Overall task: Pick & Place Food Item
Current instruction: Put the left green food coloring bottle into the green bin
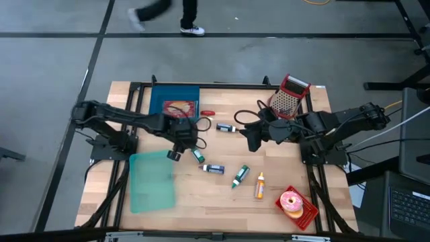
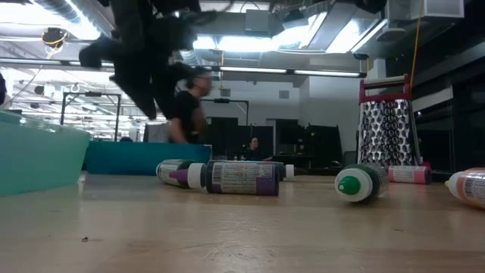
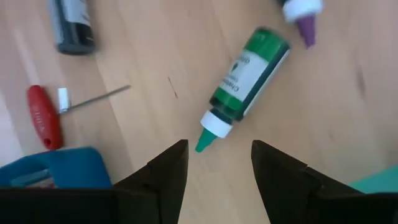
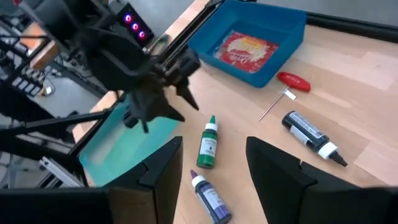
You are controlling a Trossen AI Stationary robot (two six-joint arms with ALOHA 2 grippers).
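Note:
A pink-iced donut [image 1: 291,200] lies on a red plate [image 1: 308,214] at the near right corner. A red food packet [image 1: 177,107] lies in a blue tray [image 1: 161,101] at the far side. My left gripper [image 1: 176,149] hangs open, pointing steeply down over a green bottle [image 3: 245,78] that lies on its side. The bottle's nozzle tip [image 3: 202,144] points at the gap between the fingers [image 3: 168,171]. My right gripper [image 1: 250,140] is open and raised over the table's middle, with nothing between its fingers [image 4: 161,168].
More small bottles lie on the wood: black [image 1: 225,128], purple [image 1: 213,169], green [image 1: 240,176], orange [image 1: 259,185]. A red-handled tool [image 3: 43,115] lies by the blue tray. A teal bin [image 1: 151,180] sits at the near left, a grater [image 1: 289,95] at the far right.

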